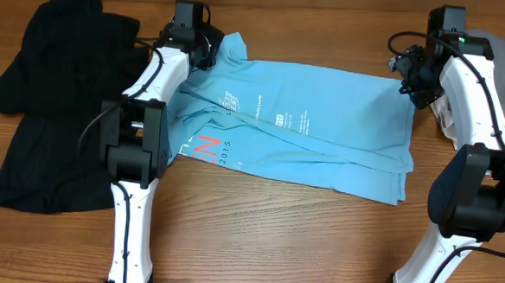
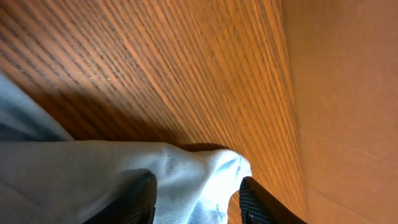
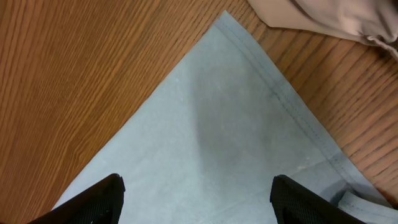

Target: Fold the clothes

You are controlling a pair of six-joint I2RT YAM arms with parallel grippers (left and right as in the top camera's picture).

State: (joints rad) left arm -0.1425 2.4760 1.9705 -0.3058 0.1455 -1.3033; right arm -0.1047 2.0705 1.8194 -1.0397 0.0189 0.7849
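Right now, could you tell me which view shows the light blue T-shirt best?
The overhead view: it shows nearly the whole light blue T-shirt spread out, print visible. The left wrist view shows only a bunched edge in the left end effector; the right wrist view, one flat hemmed corner.

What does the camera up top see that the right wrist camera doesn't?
Only the top camera shows the black shirt and the white writing on the blue T-shirt. Only the right wrist camera shows the stitched hem at the T-shirt's corner and how wide the right hand is open. Both show the blue T-shirt, the wooden table and some beige cloth.
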